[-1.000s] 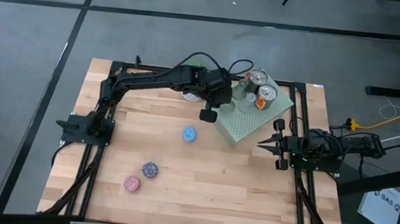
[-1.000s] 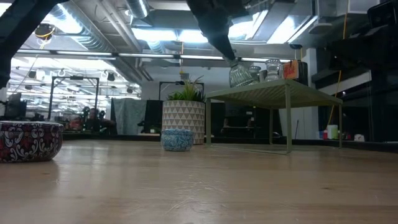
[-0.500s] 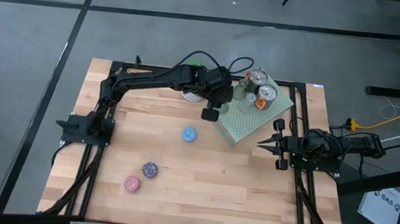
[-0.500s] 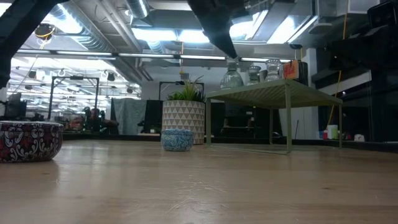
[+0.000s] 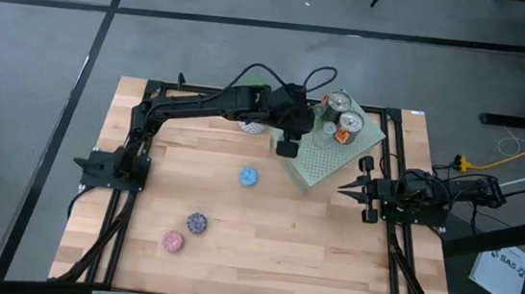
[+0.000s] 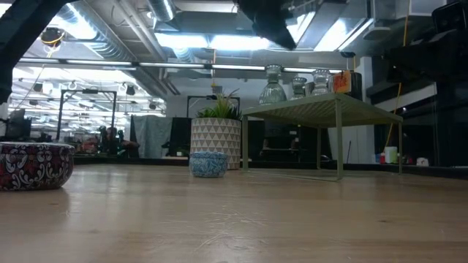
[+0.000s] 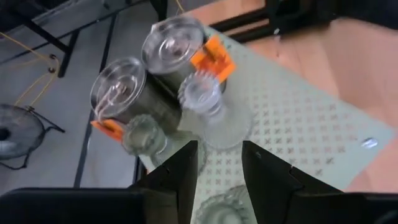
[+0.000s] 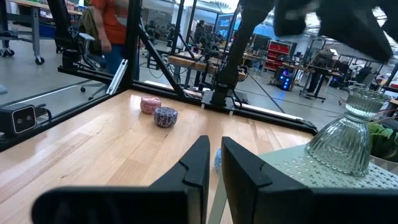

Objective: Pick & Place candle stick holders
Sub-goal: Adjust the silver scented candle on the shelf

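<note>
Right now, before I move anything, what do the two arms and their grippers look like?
Both arms are black, jointed, on black bases bolted to black rails along the wooden table. The left arm carries a looping black cable near its wrist. The left gripper and right gripper each have two flat, dark, tapered fingers with angular edges. Black cables trail from the right arm. No markings visible.

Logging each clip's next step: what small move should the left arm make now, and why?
Probably lift the left gripper clear. Its fingers stand apart above the clear glass holder, which rests on the green perforated stand; the blue holder waits on the table.
</note>
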### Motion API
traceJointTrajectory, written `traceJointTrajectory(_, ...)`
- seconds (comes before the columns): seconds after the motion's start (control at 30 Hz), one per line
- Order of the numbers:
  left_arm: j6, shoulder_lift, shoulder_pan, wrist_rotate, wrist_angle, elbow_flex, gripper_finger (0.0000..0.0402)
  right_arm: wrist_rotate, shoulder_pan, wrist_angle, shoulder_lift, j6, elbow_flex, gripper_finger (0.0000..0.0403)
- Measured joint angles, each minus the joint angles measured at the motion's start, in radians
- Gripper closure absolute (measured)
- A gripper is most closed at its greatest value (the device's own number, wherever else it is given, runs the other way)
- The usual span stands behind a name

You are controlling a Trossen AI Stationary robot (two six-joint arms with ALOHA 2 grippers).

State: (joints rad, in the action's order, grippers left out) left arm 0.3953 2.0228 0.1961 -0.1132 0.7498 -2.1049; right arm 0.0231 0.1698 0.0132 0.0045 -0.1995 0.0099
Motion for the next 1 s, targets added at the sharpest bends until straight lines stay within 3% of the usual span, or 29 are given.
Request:
traceJointTrajectory(0.37, -0.127, -0.003, -0.127, 0.001, 0.274, -0.035, 0.0304, 0.0, 0.0, 0.0, 0.0, 0.0, 0.0, 0.0359)
traceJointTrajectory(0.57, -0.172, -0.01, -0.182, 0.002, 0.286, 0.03, 0.0329, 0.0, 0.0, 0.0, 0.0, 0.0, 0.0, 0.0359)
traceJointTrajectory(0.77, -0.176, -0.024, -0.207, 0.019, 0.189, 0.177, 0.036, 0.0, 0.0, 0.0, 0.0, 0.0, 0.0, 0.0359)
traceJointTrajectory(1.0, -0.164, -0.099, -0.21, 0.164, -0.081, 0.407, 0.0388, 0.001, 0.0, 0.0, 0.0, 0.0, 0.0, 0.0359)
